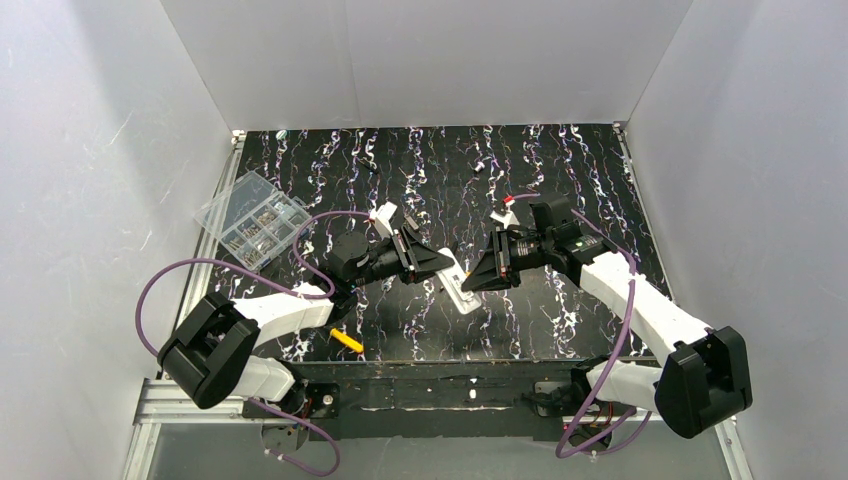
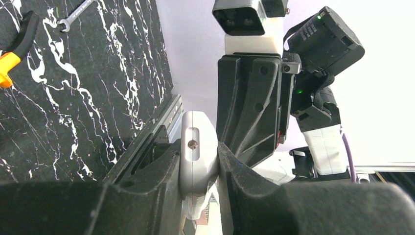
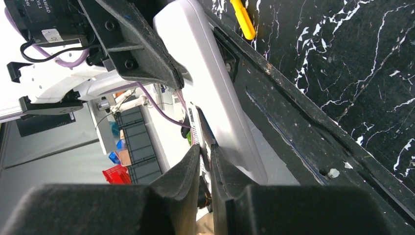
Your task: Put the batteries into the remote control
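Note:
The white remote control [image 1: 462,287] hangs above the table's middle, between both grippers. My left gripper [image 1: 438,262] is shut on it; in the left wrist view the remote [image 2: 198,142] stands edge-on, clamped between the fingers of that gripper [image 2: 199,171]. My right gripper [image 1: 478,278] meets the remote from the right. In the right wrist view the remote [image 3: 215,93] runs along the right finger, and the thin labelled strip behind the fingers is the remote's own face, seen edge-on. No blue batteries show in any view.
A clear compartment box [image 1: 252,218] stands at the table's left edge. Pliers with a yellow handle [image 1: 347,342] lie near the front edge, also in the left wrist view [image 2: 7,68]. A small wrench [image 2: 73,14] lies on the black marbled table [image 1: 560,170].

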`<state>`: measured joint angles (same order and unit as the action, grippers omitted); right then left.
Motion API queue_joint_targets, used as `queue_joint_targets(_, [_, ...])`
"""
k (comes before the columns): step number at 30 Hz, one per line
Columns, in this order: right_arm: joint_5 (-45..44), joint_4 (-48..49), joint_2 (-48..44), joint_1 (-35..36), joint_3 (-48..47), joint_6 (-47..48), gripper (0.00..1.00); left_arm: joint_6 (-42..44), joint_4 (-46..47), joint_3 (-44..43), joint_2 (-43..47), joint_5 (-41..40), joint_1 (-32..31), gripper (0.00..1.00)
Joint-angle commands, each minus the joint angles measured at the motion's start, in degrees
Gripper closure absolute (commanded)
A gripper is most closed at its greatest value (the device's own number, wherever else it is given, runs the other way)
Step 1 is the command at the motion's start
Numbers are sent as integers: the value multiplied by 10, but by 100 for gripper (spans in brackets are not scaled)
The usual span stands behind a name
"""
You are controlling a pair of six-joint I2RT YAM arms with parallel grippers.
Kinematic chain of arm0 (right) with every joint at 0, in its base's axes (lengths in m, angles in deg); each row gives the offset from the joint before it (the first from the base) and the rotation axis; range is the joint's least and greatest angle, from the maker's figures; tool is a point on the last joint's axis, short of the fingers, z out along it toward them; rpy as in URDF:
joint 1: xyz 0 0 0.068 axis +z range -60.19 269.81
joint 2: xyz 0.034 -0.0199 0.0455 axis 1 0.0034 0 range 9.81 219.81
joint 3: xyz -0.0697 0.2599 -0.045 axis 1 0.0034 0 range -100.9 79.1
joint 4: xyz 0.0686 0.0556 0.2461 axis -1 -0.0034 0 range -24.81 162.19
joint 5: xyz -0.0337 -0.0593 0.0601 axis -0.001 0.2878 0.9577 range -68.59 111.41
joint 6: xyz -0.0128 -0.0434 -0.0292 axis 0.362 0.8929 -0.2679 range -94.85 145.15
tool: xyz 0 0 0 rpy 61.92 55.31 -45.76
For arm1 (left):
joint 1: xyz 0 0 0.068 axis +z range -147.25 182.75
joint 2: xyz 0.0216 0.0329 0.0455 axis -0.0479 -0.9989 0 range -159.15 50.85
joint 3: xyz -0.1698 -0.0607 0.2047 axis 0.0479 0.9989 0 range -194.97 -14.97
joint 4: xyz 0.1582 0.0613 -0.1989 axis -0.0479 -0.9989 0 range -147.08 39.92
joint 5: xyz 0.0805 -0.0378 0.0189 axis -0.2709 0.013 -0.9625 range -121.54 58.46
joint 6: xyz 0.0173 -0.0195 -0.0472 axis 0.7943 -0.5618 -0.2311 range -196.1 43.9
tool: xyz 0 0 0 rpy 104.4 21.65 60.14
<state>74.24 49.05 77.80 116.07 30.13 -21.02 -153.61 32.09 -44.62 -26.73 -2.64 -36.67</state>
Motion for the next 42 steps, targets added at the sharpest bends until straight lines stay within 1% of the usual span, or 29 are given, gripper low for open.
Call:
queue_joint_targets(1, [-48, -27, 5, -2, -26, 30, 77, -5, 62, -22, 14, 27, -3, 100])
queue_joint_targets(5, [-57, -43, 5, -2, -39, 40, 71, -6, 62, -22, 15, 27, -3, 100])
queue_joint_targets(14, [-68, -59, 0, -2, -50, 47, 65, -5, 62, -20, 16, 26, -3, 100])
queue_joint_targets(25, [-76, -77, -8, -2, -57, 57, 64, -5, 62, -21, 14, 27, -2, 100])
queue_joint_targets(35, [-135, -123, -25, -2, -103, 92, 64, -5, 62, -21, 15, 26, -3, 100])
queue_joint_targets(42, [-206, -125, -71, -2, -115, 145, 64, -8, 62, -27, 16, 31, -2, 100])
